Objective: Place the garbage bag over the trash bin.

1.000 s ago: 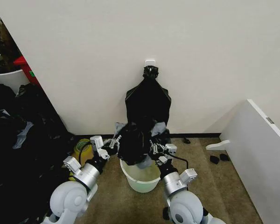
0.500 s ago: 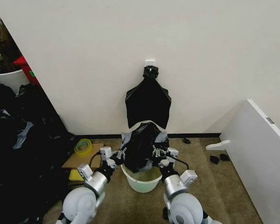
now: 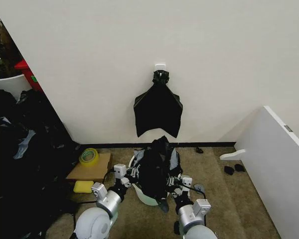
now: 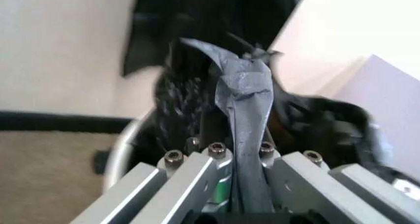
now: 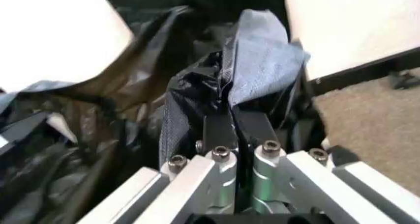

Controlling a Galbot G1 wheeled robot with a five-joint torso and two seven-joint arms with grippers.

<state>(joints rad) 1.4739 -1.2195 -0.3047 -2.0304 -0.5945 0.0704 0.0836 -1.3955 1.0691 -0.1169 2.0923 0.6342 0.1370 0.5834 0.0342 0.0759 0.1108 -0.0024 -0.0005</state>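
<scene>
Both arms low, centre-bottom of the head view. Left gripper [image 3: 132, 174] and right gripper [image 3: 175, 180] sit either side of the garbage bag [image 3: 156, 169], each clamped on a fold of it. The left wrist view shows a grey-shining strip of film pinched between the closed fingers [image 4: 217, 172]; the right wrist view shows the same on the other side, fingers [image 5: 226, 172] shut on a gathered pleat.

The bag stands as a dark crumpled mound directly over the trash bin [image 3: 139, 191], hiding most of it. Only a pale arc of rim and lower wall peeks out at lower left of the mound; a curve of rim [image 4: 121, 145] also shows in the left wrist view. I cannot tell whether the bag mouth actually goes round the rim or just sits bunched on top.

Judgement on the step in hand: the mouth needs spreading, so the grippers should pull apart to opposite sides, keep the film taut, then carry the edge down outside the rim on both sides evenly. Thin film may tear or slip from a narrow pinch; a light bin may tip if one side drags.

Writing: none readable. No label on bin, bag or the roll of tape [image 3: 89, 156] at left.
</scene>
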